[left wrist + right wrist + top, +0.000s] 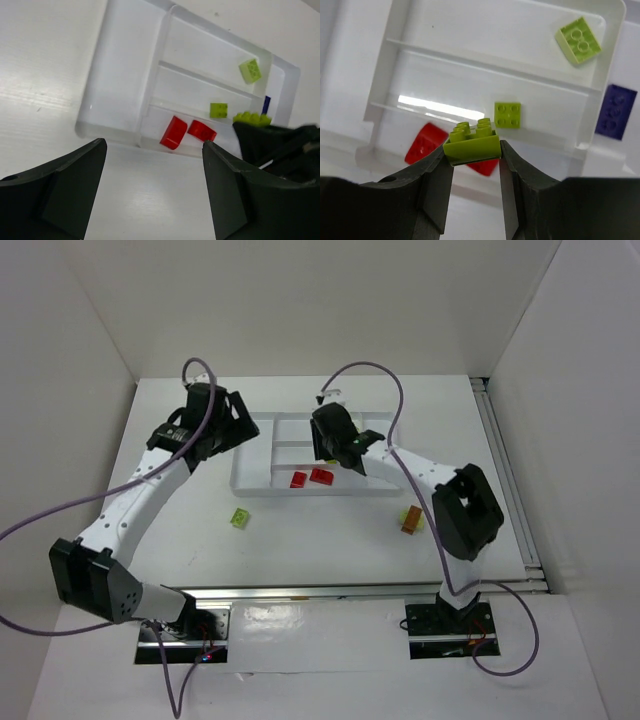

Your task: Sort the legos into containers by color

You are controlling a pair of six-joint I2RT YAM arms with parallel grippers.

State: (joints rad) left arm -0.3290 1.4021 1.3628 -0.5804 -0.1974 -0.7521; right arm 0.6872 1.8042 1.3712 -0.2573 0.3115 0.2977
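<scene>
The left claw (152,165) gapes wide and empty beside the tray's (120,75) left end. Over the tray, the right claw (474,159) pinches a lime lego (471,145) by its smooth side walls. Light, rigid and slick, it probably needs that centred, square grip.

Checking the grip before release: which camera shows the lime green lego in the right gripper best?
The right wrist view: the lime green lego sits squarely between the fingers of the right gripper, studs showing. The left wrist view catches only its studded top; in the top external view the wrist nearly hides it.
</scene>
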